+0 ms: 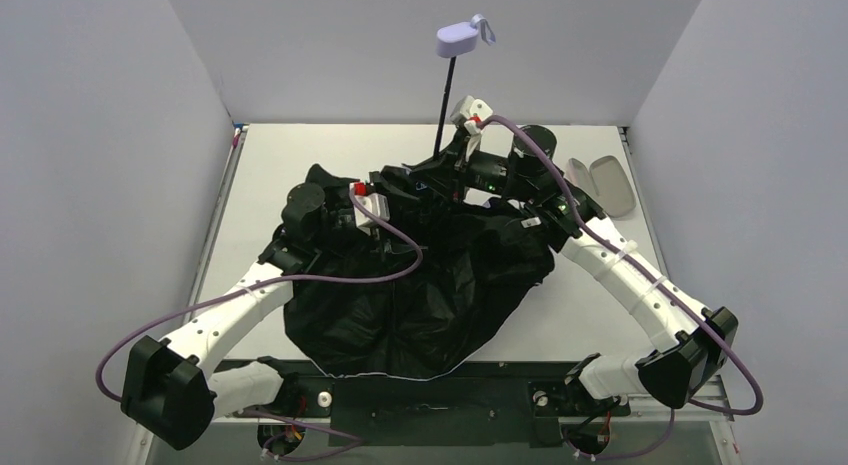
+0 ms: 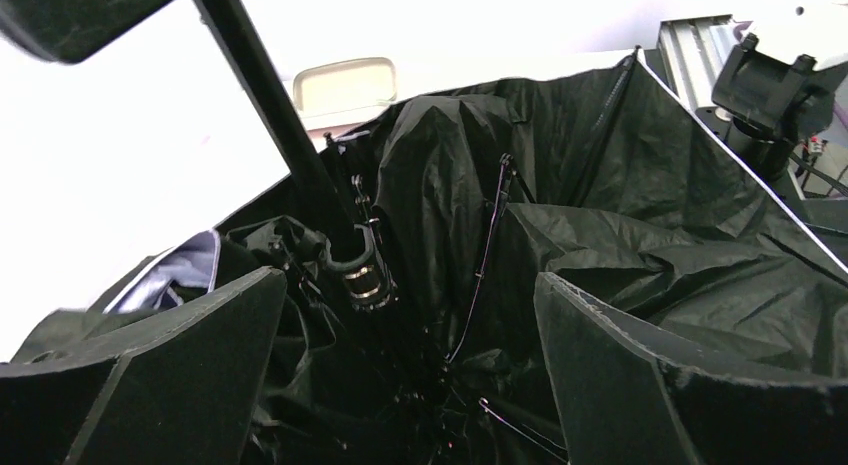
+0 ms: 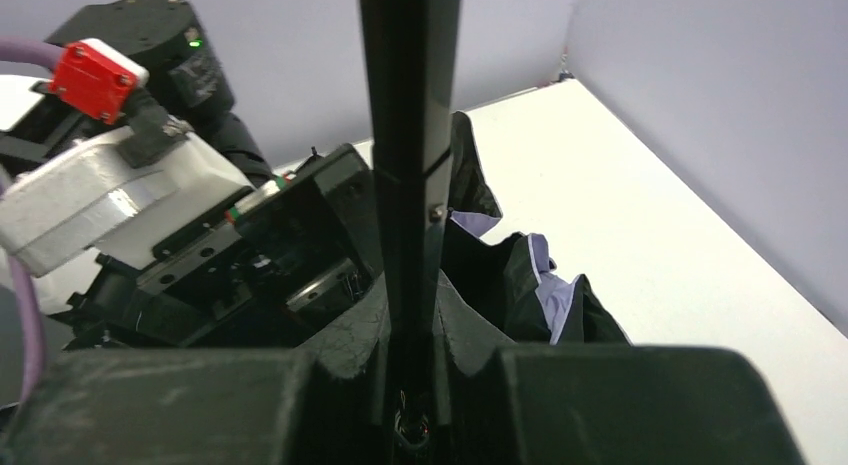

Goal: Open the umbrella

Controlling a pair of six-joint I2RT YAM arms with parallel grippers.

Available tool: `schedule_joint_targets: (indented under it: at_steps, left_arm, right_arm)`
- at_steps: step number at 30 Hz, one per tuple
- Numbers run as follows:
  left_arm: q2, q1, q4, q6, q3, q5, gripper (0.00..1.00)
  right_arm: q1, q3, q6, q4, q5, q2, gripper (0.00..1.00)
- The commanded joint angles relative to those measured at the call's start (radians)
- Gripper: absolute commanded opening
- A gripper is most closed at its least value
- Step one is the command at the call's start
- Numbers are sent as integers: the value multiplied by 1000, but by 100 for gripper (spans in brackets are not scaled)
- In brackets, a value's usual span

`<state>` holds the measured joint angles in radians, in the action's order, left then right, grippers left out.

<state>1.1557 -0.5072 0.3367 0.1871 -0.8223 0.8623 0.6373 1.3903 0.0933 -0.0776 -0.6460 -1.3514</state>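
Note:
The umbrella lies with its canopy (image 1: pixel 420 295) spread over the table, black underside up, and a lavender edge (image 3: pixel 545 285) shows. Its thin black shaft (image 1: pixel 447 100) rises to the small lavender handle (image 1: pixel 458 39) with a strap. My right gripper (image 1: pixel 440 163) is shut on the shaft (image 3: pixel 408 135) low down, just above the canopy. My left gripper (image 1: pixel 392 230) hangs over the canopy's middle, open wide. Its fingers (image 2: pixel 150 375) stand either side of the ribs, with the shaft's metal-ringed runner (image 2: pixel 365 280) just ahead and nothing held.
An oval pale hinged case (image 1: pixel 603 185) lies open at the back right of the table, also seen behind the canopy as the case (image 2: pixel 343 85). Grey walls close in the white table (image 1: pixel 270 165) on three sides. Purple cables loop off both arms.

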Motion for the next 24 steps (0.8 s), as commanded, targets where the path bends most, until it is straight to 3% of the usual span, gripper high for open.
schedule_joint_targets:
  at_steps: [1,7,10,12,18,24]
  left_arm:
    - [20,-26,-32,77,-67,95,93]
    - [58,-52,-72,91,-70,112,87]
    - [79,-47,-74,59,-60,73,90]
    - [88,-24,-50,22,-46,48,98]
    - [123,53,31,-82,-3,-20,97]
    - [162,124,26,-81,27,-52,97]
  right_arm:
    - [30,65,-19,87,-91,53,0]
    - [42,109,-3,83,-103,40,0]
    - [46,123,22,91,-111,41,0]
    - [47,133,35,93,-119,44,0]
    - [49,147,76,105,-134,52,0]
    - [47,156,97,107,-133,60,0]
